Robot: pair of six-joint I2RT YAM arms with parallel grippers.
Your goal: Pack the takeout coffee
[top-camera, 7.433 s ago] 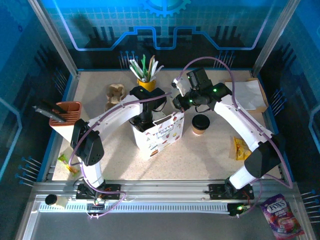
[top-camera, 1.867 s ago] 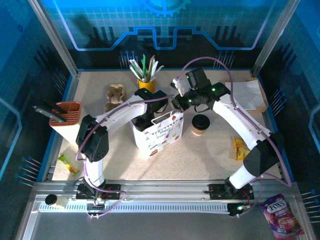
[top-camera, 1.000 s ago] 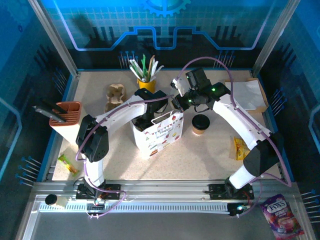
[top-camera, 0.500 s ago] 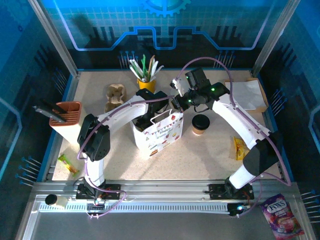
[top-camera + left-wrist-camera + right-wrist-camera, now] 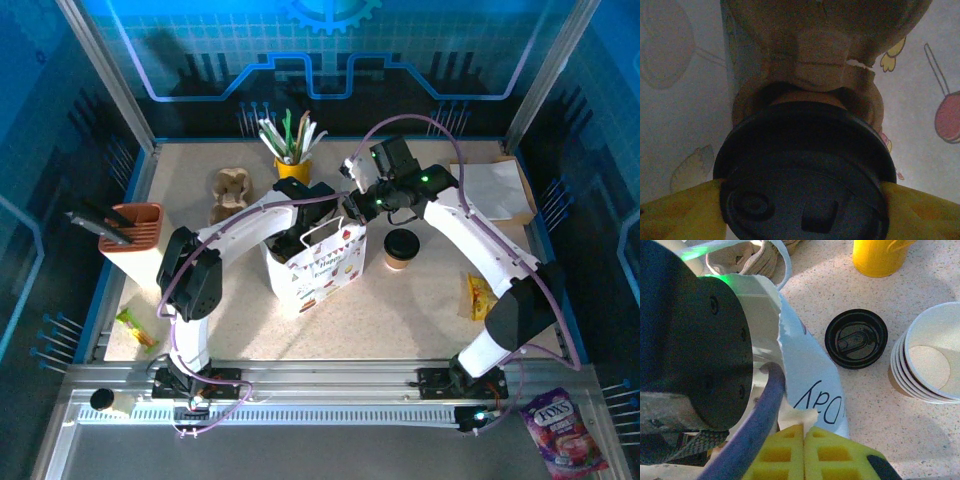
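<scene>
A white printed paper bag (image 5: 318,262) stands mid-table. My left arm's wrist (image 5: 300,205) dips into its mouth. Inside the bag, my left gripper (image 5: 802,200) holds a takeout coffee cup, its black lid (image 5: 805,175) pressed between the yellow fingers (image 5: 675,212). A brown cardboard carrier (image 5: 820,55) lies beyond it. My right gripper (image 5: 805,427) (image 5: 350,208) is shut on the bag's torn top edge (image 5: 800,416). A second takeout coffee cup (image 5: 401,248) (image 5: 856,338) with a black lid stands on the table right of the bag.
A stack of lidless paper cups (image 5: 927,362) stands behind the bag. At the back are a yellow utensil cup (image 5: 291,166) and a cardboard carrier (image 5: 229,190). An orange holder (image 5: 130,228) sits left, white paper (image 5: 497,188) back right, a yellow packet (image 5: 483,297) right.
The right gripper has held the bag's rim in place, and the left arm has edged a little right. The coffee on the table has not moved.
</scene>
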